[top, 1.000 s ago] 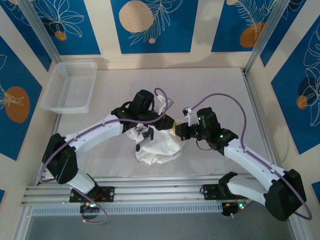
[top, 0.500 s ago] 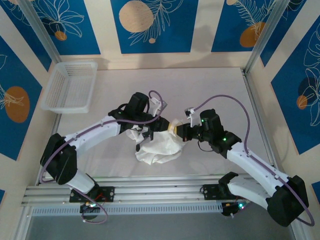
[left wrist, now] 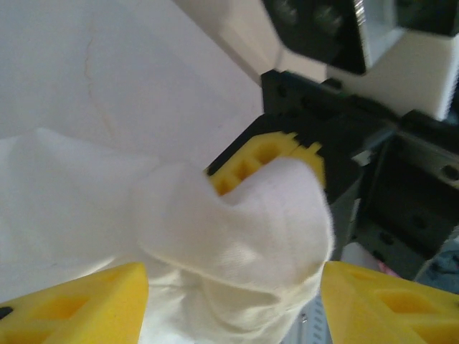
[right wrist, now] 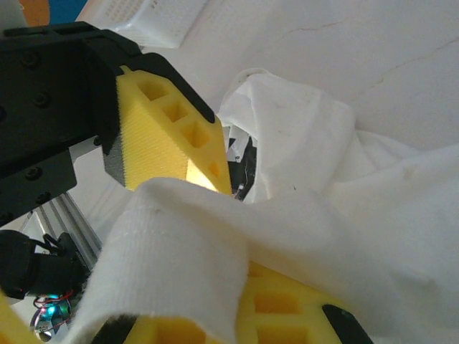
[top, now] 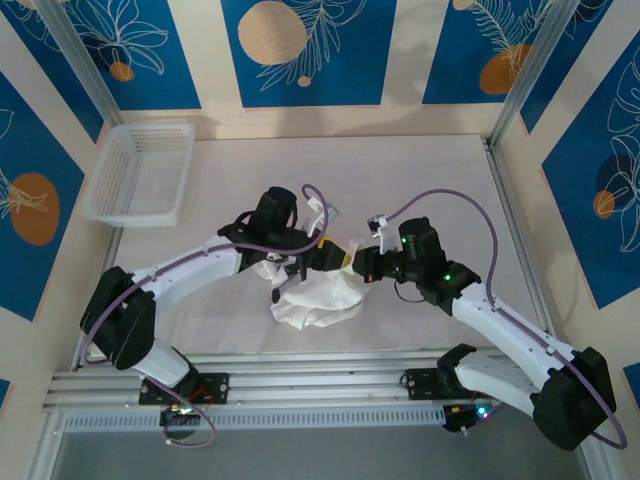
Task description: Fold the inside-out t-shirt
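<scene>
The inside-out t-shirt lies as a crumpled white heap on the table between the two arms. One bunched corner of the t-shirt is lifted off the heap. My right gripper is shut on that corner, and in the right wrist view the cloth drapes over my right gripper. My left gripper faces it from the left. In the left wrist view the left gripper stands open, its yellow fingertips apart on either side of the cloth fold without pinching it.
A white mesh basket sits at the table's far left corner. The bare white table top stretches behind the arms. Metal frame posts stand at the back corners. A slotted rail runs along the near edge.
My left gripper has opened and let go of the cloth corner. The right gripper stays shut on it and has barely moved.
</scene>
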